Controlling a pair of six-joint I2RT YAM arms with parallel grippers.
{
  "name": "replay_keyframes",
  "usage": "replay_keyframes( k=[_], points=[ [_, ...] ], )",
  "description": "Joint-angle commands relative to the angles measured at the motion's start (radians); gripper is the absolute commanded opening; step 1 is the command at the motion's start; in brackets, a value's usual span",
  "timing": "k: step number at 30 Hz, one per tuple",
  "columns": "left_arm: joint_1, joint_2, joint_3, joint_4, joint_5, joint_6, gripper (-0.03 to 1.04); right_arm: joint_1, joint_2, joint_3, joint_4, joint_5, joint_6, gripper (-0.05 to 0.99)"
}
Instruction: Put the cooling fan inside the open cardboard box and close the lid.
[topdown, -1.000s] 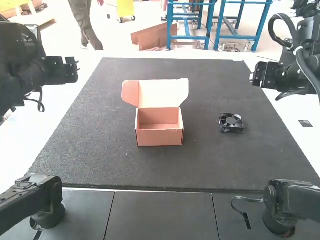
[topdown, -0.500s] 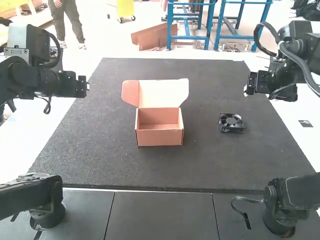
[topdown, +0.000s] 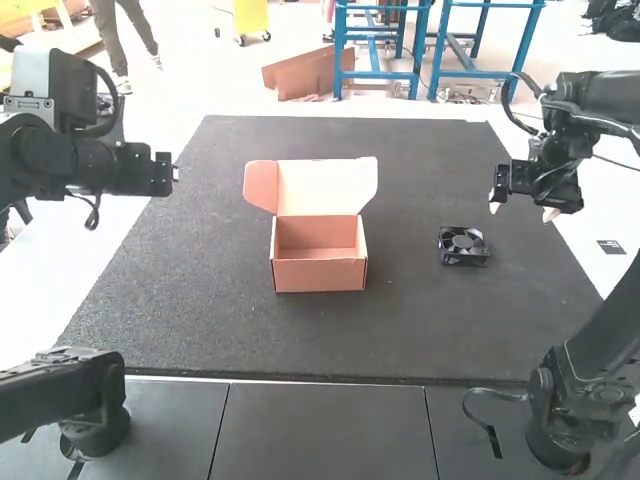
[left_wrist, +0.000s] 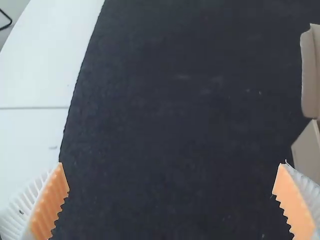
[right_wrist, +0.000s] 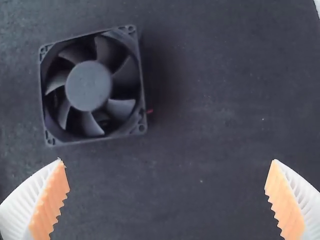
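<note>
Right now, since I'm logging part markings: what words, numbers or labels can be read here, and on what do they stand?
No text can be read.
On the cooling fan, the hub is plain and no label is visible.
On the cardboard box, the faces shown are bare, with no print.
On the small black tag to the right of the fan, there are pale marks, too small to read.
</note>
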Motion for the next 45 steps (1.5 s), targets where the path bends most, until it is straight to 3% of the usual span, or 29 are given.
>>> replay_keyframes(
  k=[1, 16, 45],
  points=[
    [-0.008, -0.004, 0.038, 0.010, 0.013, -0.006, 0.97, -0.028, 0.048, 0.038, 0.008, -0.016, -0.059, 0.90],
    [-0.002, -0.004, 0.032, 0.027, 0.013, -0.033, 0.97, -0.016, 0.259, 0.058, 0.161, -0.025, -0.077, 0.90],
    [0.000, -0.003, 0.038, 0.023, 0.013, -0.044, 0.97, -0.004, 0.404, 0.071, 0.247, -0.014, -0.076, 0.90]
  ],
)
